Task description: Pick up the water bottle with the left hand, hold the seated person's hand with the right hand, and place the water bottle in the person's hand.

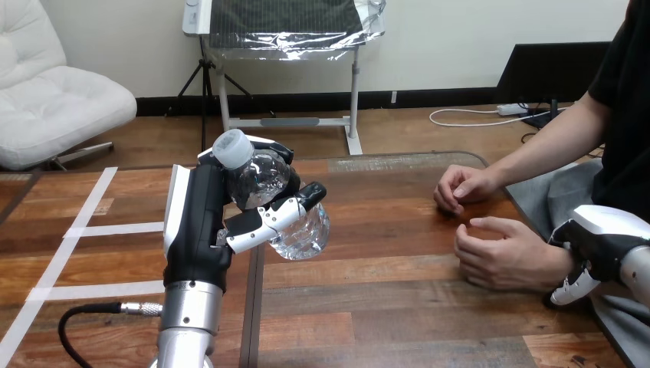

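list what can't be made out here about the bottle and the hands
- head view, right hand: it meets the person's nearer hand at the wrist, and the overlap hides the contact, so whether it grips cannot be told.
- head view, water bottle: the left hand wraps its middle, hiding that part of it.

The wooden table [383,307] was split by a dark seam [251,322] running front to back. Left of the seam, a long tape strip [58,257] slanted across the boards, and two short tape strips [115,228] branched from it toward the seam.
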`<state>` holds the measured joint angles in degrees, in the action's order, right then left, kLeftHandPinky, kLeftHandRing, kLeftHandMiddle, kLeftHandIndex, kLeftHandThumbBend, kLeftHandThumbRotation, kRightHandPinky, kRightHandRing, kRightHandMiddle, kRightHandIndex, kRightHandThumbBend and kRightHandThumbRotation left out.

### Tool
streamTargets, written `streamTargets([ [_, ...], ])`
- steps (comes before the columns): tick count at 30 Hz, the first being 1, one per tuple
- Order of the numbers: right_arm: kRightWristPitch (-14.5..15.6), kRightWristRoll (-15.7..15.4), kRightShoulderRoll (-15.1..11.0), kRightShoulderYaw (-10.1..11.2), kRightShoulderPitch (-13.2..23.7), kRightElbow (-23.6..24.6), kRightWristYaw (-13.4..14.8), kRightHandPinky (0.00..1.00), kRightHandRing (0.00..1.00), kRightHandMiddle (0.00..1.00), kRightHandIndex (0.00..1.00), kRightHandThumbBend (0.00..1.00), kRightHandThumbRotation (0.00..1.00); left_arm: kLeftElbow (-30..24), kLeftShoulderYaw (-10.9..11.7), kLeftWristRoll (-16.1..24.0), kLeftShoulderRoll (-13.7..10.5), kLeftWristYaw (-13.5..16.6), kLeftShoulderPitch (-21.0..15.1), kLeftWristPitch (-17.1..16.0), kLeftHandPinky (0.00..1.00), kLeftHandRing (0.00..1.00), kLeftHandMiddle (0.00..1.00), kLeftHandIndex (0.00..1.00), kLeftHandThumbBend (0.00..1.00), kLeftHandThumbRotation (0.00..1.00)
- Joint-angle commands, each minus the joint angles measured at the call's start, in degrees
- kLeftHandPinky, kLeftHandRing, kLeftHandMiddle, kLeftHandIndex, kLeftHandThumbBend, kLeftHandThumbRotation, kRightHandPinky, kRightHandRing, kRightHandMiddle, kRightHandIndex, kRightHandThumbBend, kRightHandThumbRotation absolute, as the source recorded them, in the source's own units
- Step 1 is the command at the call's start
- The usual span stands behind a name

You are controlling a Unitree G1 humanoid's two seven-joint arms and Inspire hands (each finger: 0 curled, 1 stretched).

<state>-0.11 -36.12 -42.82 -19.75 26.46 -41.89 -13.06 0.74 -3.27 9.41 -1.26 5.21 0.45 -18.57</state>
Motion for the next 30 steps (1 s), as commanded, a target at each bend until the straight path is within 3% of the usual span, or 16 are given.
streamTargets([
  [1,0.42,0.45,0.42,0.59,-0.63,2.77,-0.25,0.27,0.39,0.48,0.44,0.67,0.0,-2.19,0.47,0.28,-0.04,0.45,-3.84,-0.63,0.37,0.41,0.46,0.49,0.62,0.0],
  [7,1.76,0.54,-0.03,0.89,-0.7,4.52,-1.17,0.26,0.37,0.47,0.44,0.66,0.0,-2.04,0.41,0.45,-0.01,0.44,-4.07,-0.48,0.37,0.41,0.46,0.49,0.62,0.0],
  [17,1.22,1.05,-0.49,1.56,-0.39,4.88,-1.16,0.3,0.4,0.5,0.5,0.66,0.0,-1.47,0.26,0.54,0.04,0.44,-4.54,-0.64,0.37,0.41,0.46,0.49,0.62,0.0],
  [30,1.47,0.84,-0.98,2.41,-0.8,7.12,-1.61,0.33,0.42,0.51,0.49,0.67,0.0,-1.42,-0.1,1.12,0.04,0.48,-4.84,-0.01,0.37,0.41,0.46,0.49,0.62,0.0],
])
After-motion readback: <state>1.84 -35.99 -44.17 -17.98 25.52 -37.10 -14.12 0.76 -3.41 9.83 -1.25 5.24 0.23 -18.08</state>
